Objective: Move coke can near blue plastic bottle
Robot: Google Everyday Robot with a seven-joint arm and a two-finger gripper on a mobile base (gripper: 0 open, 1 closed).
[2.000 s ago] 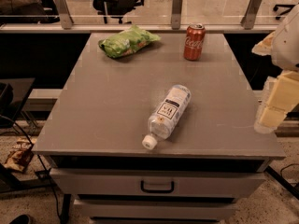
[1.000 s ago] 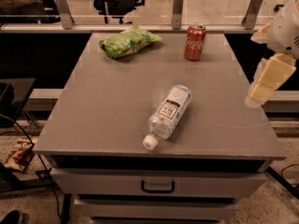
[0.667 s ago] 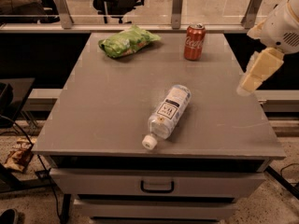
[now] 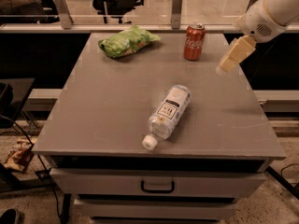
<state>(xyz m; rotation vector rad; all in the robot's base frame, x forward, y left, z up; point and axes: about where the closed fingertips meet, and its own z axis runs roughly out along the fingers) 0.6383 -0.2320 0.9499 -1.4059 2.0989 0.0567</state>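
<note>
The coke can [image 4: 193, 41] stands upright near the far edge of the grey table [image 4: 107, 106], right of centre. The clear plastic bottle [image 4: 168, 111] lies on its side in the middle of the table, white cap pointing to the front. My gripper [image 4: 230, 59] hangs from the white arm at the upper right, above the table's right side, to the right of the can and apart from it. It holds nothing.
A green crinkly snack bag [image 4: 127, 41] lies at the far left of the table. A drawer with a dark handle [image 4: 157, 186] is under the front edge. Railing posts and chairs stand behind the table.
My gripper has moved up and to the left, from beside the table's right edge toward the coke can. The can, bottle and bag have not moved.
</note>
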